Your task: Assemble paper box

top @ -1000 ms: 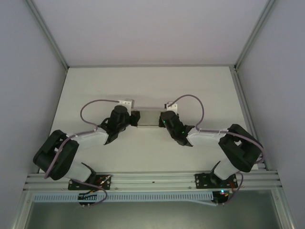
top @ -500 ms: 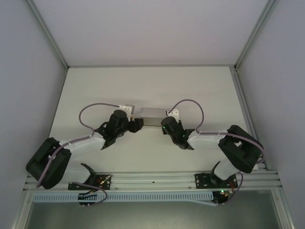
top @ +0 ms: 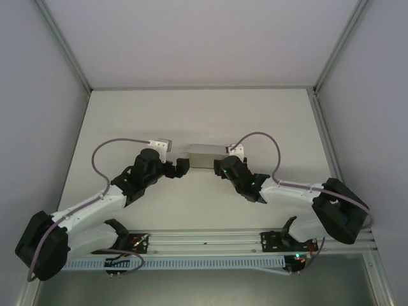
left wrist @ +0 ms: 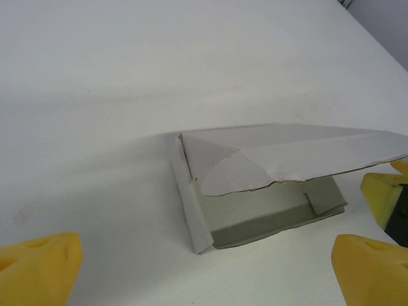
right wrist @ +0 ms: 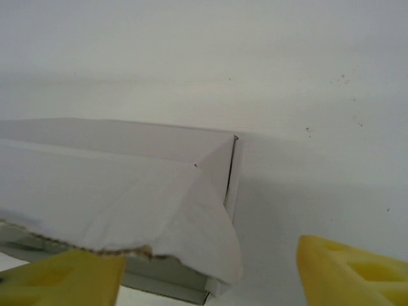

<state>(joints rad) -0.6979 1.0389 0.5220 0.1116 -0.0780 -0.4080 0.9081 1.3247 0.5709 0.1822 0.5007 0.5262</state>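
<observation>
Paperboard lid (left wrist: 299,143) of the paper box (top: 205,155) seems untucked and ajar, so with the left gripper (left wrist: 204,274) and right gripper (right wrist: 209,274) both spread open, gripping nothing, it could spring up.

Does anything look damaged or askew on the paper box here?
Yes. On the paper box, the lid stands ajar rather than tucked shut, and its rounded flap has a ragged, torn-looking edge in both wrist views.

A white table (top: 204,115) spans the middle of the frame. The paper box (top: 203,155) lies at its centre, lid raised.
</observation>
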